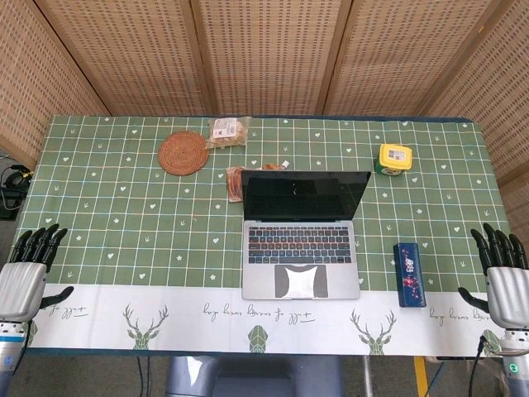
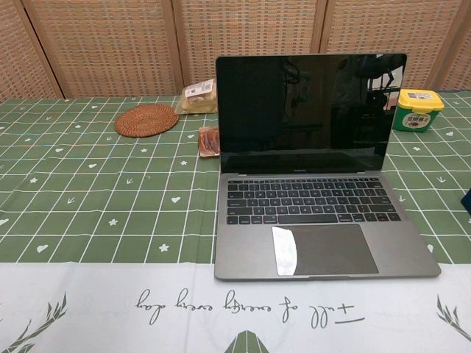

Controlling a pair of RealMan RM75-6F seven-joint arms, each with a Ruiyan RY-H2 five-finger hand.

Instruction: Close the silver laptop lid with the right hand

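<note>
Silver laptop (image 1: 301, 248): open, mid-counter, screen upright and dark. Lid thin, stiff, hinged; likely light, glass fragile; push at top edge, not the panel. Right hand (image 1: 502, 285): empty, fingers extended, at counter's near right edge, well apart from laptop

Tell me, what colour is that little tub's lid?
Yellow lid, on a green tub; chest view shows it best.

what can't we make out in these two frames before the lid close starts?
- Both hands: absent from chest view; head view cuts off the right hand and left hand at the frame edges.
- Blue box: chest view shows only a sliver at the right edge; its print is too small in head view.
- Snack packet: partly hidden behind the laptop lid in chest view.
</note>
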